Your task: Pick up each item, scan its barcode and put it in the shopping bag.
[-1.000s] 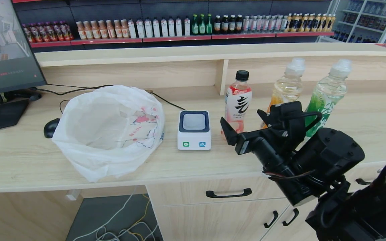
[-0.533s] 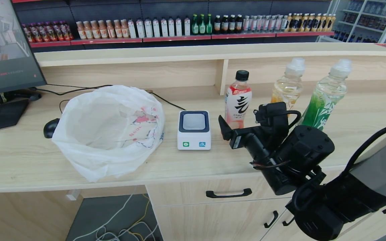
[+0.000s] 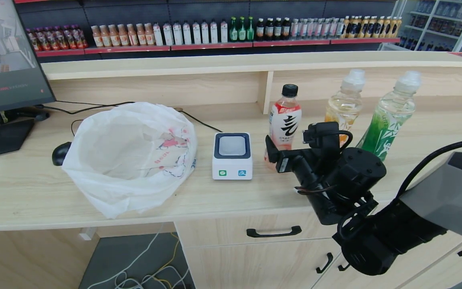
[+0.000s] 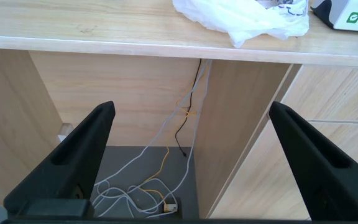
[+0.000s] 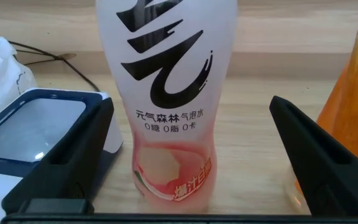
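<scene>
A pink-and-white bottle (image 3: 285, 116) with a black cap stands upright on the counter, right of the white scanner (image 3: 232, 155). My right gripper (image 3: 289, 147) is open at the bottle's lower part, one finger on each side. In the right wrist view the bottle (image 5: 166, 124) stands between the fingers of the gripper (image 5: 191, 162), with the scanner (image 5: 36, 124) beside it. An orange bottle (image 3: 345, 100) and a green bottle (image 3: 389, 116) stand further right. The white shopping bag (image 3: 130, 152) sits open, left of the scanner. My left gripper (image 4: 188, 162) hangs open in front of the counter edge.
A monitor (image 3: 2, 60) and a black mouse (image 3: 60, 153) are at the counter's left. A raised wooden shelf (image 3: 231, 64) runs behind the bottles. Drawers with black handles (image 3: 273, 232) are below. Cables (image 4: 166, 180) lie on the floor under the counter.
My right arm has moved forward and left, bringing its open fingers around the pink bottle's base. The bottles, scanner and bag have not moved.
</scene>
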